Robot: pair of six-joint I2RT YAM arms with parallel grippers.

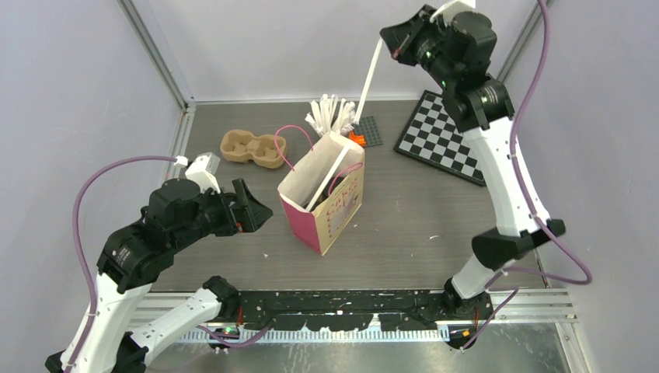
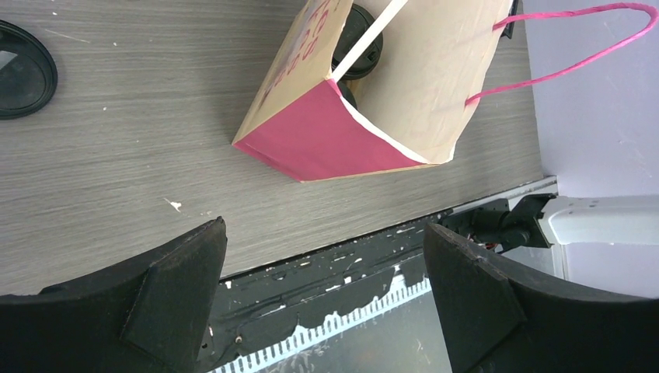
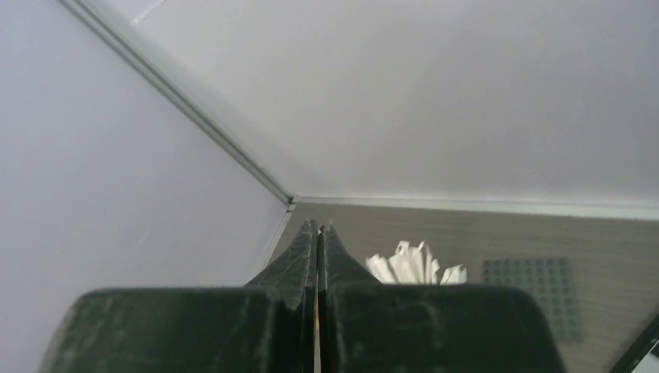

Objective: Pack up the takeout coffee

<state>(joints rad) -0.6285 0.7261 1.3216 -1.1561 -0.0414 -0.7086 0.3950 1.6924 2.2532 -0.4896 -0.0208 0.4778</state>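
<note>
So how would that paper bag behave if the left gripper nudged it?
The paper bag would probably tip or slide easily: it stands tall on a narrow base. Its thin walls would likely buckle under a push. The black-lidded cup visible inside may steady it slightly.

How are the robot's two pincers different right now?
The left pincer is wide open with nothing in it, but the right pincer is squeezed shut on a white stick. The left pincer is lower, beside the paper bag, while the right pincer is up high at the back. Both are black with two fingers.
</note>
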